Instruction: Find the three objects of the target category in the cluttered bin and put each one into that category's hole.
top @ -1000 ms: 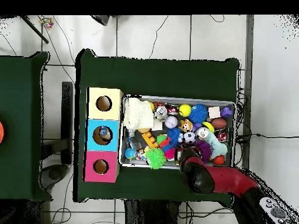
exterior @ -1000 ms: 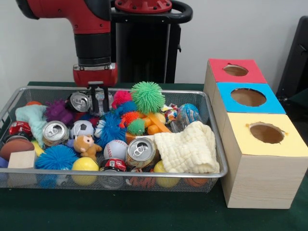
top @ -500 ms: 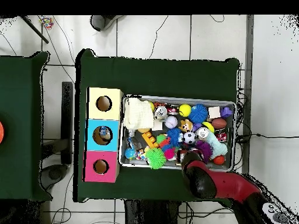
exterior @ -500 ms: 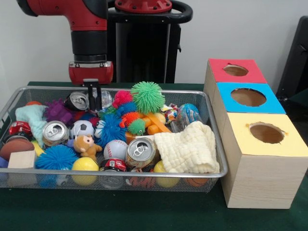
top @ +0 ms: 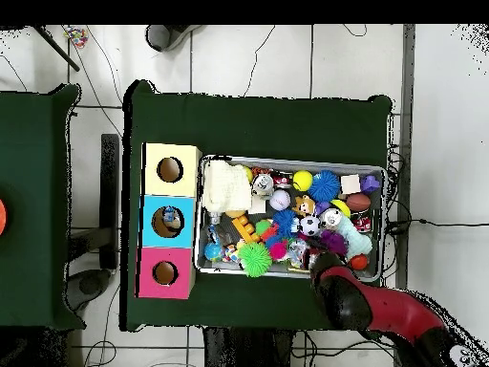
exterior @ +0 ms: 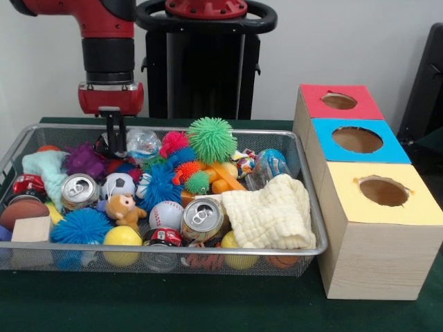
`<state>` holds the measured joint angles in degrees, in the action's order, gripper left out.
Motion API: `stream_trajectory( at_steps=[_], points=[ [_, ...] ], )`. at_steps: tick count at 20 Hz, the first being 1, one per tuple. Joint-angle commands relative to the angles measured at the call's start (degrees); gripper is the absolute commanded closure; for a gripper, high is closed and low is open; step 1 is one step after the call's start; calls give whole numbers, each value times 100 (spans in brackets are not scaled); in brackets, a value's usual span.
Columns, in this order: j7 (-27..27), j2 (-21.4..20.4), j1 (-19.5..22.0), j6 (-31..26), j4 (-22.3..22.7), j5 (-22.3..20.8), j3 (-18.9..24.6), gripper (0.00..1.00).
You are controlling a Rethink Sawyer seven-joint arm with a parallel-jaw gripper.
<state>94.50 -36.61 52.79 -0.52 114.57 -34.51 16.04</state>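
Observation:
A wire bin (exterior: 208,253) holds a jumble of toys. Among them are silver cans (exterior: 78,190) (exterior: 203,218), a baseball (exterior: 166,214), a soccer ball (exterior: 118,185), a green spiky ball (exterior: 212,139), a teddy (exterior: 126,209) and a cream cloth (exterior: 271,214). My gripper (exterior: 115,149) hangs over the bin's back left corner, its fingers close together with nothing between them. Another can (exterior: 102,145) lies partly hidden behind them. Right of the bin stand three boxes with holes: red (exterior: 339,102), blue (exterior: 356,140) and yellow (exterior: 383,191). Overhead, my arm (top: 336,290) hides the gripper.
A wooden block (exterior: 31,229) and a brown ball (exterior: 21,207) lie at the bin's left end. A crumpled clear bag (exterior: 144,143) sits just right of the gripper. Overhead, the boxes (top: 169,221) line the bin's left side on the green table (top: 258,124).
The gripper has risen and moved left along the bin's back edge, away from the clear bag. Its fingers have drawn closer together. The can and clear bag by the gripper have shifted; the other objects in the bin have stayed put.

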Motion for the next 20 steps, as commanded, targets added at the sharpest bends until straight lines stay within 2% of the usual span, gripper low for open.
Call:
stream_trajectory(
  at_steps=[1,11,14,19,20],
  points=[
    [-134,-695,183,-1787,-49,643,832,100],
    [-93,-741,-248,-2965,-1069,1145,920,100],
    [16,-631,-354,-2999,-1191,1199,908,100],
    [117,-340,-498,-2746,-1379,1182,869,100],
    [77,-332,-510,-2741,-1400,1163,855,0]
  ],
)
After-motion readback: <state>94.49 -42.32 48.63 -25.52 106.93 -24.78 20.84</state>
